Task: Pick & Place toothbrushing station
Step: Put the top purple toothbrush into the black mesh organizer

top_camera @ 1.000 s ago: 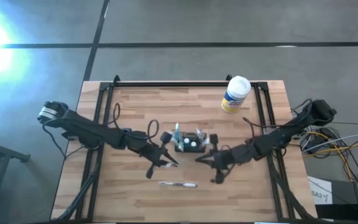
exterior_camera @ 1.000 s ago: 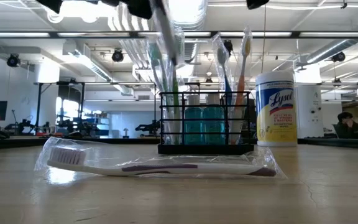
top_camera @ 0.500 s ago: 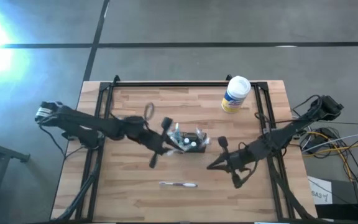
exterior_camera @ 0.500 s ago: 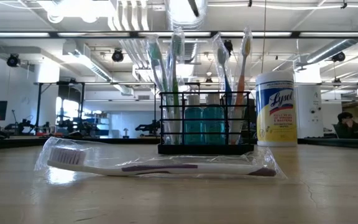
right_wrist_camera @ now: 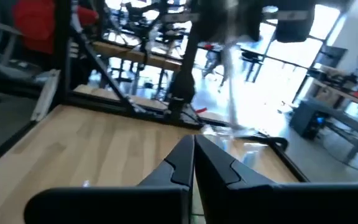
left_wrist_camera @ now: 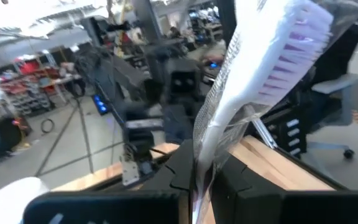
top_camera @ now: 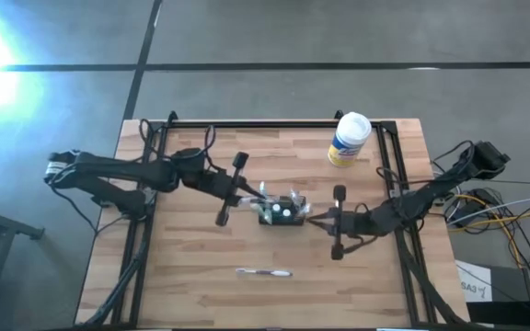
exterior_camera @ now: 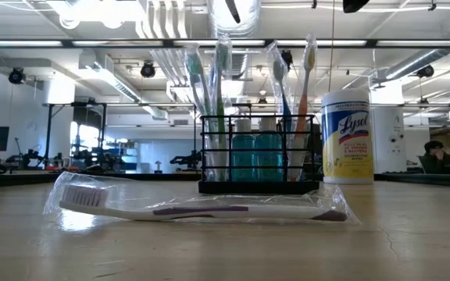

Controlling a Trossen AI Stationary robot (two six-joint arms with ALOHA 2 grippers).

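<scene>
One black station (top_camera: 281,211) stands mid-worktop (top_camera: 191,257), flanked by my two arms. It carries four wrapped brushes (exterior_camera: 219,101) upright and two teal bottles (exterior_camera: 256,156). My left end effector (top_camera: 247,197) is just left of the station, and its wrist camera shows its fingers pinched on a wrapped, purple-bristled brush (left_wrist_camera: 272,68). My right end effector (top_camera: 313,220) sits just right of the station, its fingers pressed together on nothing. One more wrapped brush (top_camera: 263,272) lies flat near the front edge, well apart from the station, and one white-and-yellow canister (top_camera: 348,139) stands toward the back right. Since half a second ago, my right end effector has shifted slightly beside the station; the station, loose brush and canister have stayed put.
</scene>
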